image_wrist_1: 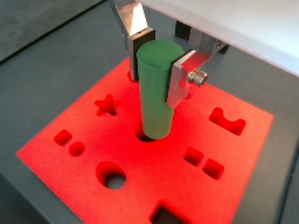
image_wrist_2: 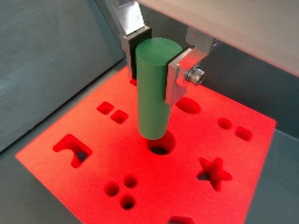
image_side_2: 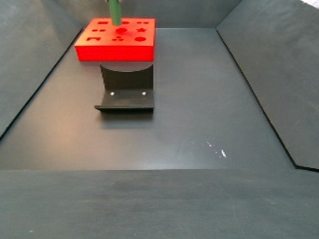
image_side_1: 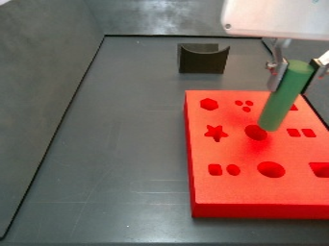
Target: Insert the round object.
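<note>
My gripper [image_wrist_1: 160, 70] is shut on the upper part of the round object [image_wrist_1: 155, 96], a plain green cylinder held between the silver fingers [image_wrist_1: 179, 77]. It shows the same way in both wrist views, with the gripper [image_wrist_2: 158, 68] holding the cylinder [image_wrist_2: 152, 96]. The cylinder hangs over the red board [image_wrist_1: 70, 131], and its lower end is at a round hole [image_wrist_2: 163, 145] near the board's middle. In a side view the cylinder [image_side_1: 284, 94] leans slightly, and its tip is just above that hole [image_side_1: 257, 135]. I cannot tell whether it touches.
The red board [image_side_1: 251, 187] has several other cutouts: a star [image_side_1: 216, 133], a large round hole [image_side_1: 271, 169], squares and small circles. The dark fixture [image_side_1: 202, 58] stands on the floor behind the board and shows in front of the board [image_side_2: 118, 42] as the fixture [image_side_2: 125, 93]. Dark walls ring the floor.
</note>
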Motion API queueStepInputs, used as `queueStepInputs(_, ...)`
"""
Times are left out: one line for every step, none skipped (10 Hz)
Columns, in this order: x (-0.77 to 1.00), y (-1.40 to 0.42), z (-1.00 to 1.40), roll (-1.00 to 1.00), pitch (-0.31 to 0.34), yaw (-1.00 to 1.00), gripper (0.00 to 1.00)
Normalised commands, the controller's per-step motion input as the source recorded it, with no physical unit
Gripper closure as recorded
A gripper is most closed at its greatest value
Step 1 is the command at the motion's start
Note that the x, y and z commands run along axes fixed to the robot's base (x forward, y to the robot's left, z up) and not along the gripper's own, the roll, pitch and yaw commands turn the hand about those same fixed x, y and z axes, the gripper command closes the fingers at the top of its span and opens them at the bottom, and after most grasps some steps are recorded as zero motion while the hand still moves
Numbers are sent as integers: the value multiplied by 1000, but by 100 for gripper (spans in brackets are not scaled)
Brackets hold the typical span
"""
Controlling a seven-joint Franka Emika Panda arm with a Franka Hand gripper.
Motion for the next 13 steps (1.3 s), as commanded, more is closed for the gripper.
queueStepInputs(0, 0, -117, 16, 0, 0, 100)
queueStepInputs(-6, 49, -131, 13, 0, -54, 100)
queueStepInputs(-51, 80, -160, 37, 0, -51, 100)
queueStepInputs(-169, 91, -189, 47, 0, -91, 100)
queueStepInputs(-106, 0, -114, 0, 0, -43, 100)
queueStepInputs(-77, 0, -103, 0, -26, 0, 100)
queueStepInputs(-143, -209, 0, 0, -46, 60, 100)
queueStepInputs(-109, -80, -11, 0, -56, 14, 100)
queueStepInputs(-137, -49, -49, 0, -54, 9, 100)
queueStepInputs(-34, 0, -160, 0, -49, 0, 100)
queueStepInputs(0, 94, -203, 0, -60, 51, 100)
queueStepInputs(80, 100, -166, 0, -44, 91, 100)
queueStepInputs(214, 106, -143, 24, -23, 209, 100)
